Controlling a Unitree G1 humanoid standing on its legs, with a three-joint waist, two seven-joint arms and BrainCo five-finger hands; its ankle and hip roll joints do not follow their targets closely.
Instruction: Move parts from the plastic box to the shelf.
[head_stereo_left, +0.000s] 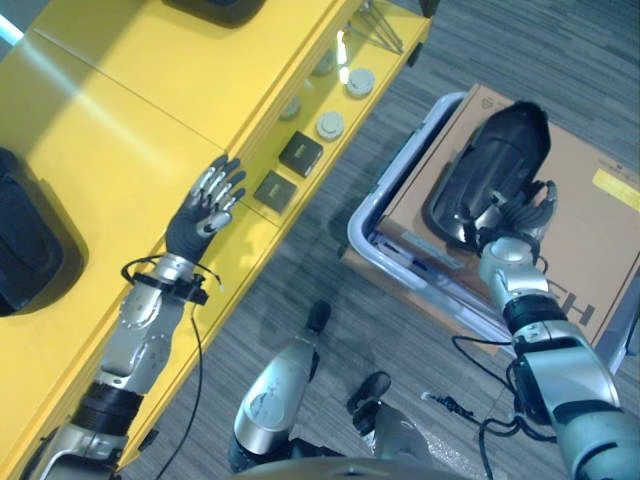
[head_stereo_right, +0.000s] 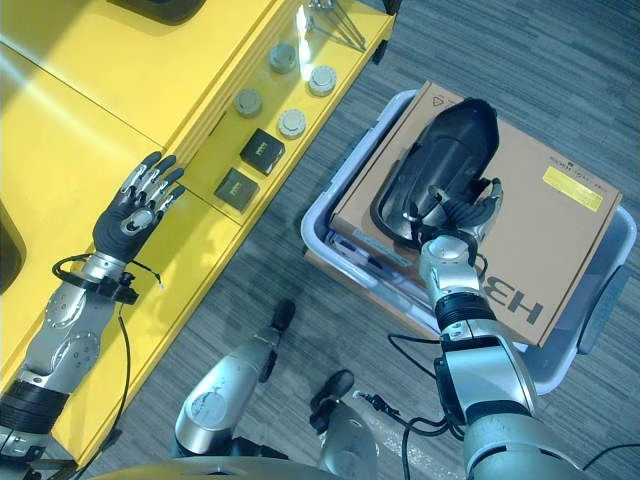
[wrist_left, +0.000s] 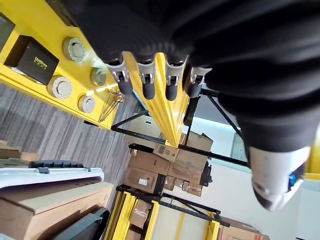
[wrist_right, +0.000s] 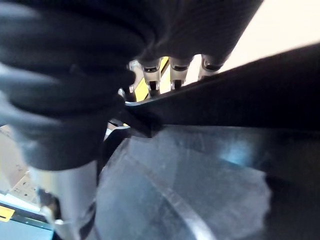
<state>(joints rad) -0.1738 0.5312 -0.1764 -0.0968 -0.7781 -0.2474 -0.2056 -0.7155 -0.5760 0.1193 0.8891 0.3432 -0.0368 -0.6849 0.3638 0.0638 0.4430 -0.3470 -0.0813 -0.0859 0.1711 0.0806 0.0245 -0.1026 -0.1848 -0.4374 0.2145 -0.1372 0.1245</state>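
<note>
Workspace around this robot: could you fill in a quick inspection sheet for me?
Surface: yellow shelf, several levels.
Job's things: black part lies on a cardboard box in the plastic box; another dark part already on the shelf.
Clutter: two black boxes, round grey discs, metal rods on the lower shelf level.
Hands: left hand open over the shelf; right hand open on the black part's edge.
Cables: nothing seen apart from the robot's own.
Surroundings: grey carpet; racks with cartons beyond.
</note>
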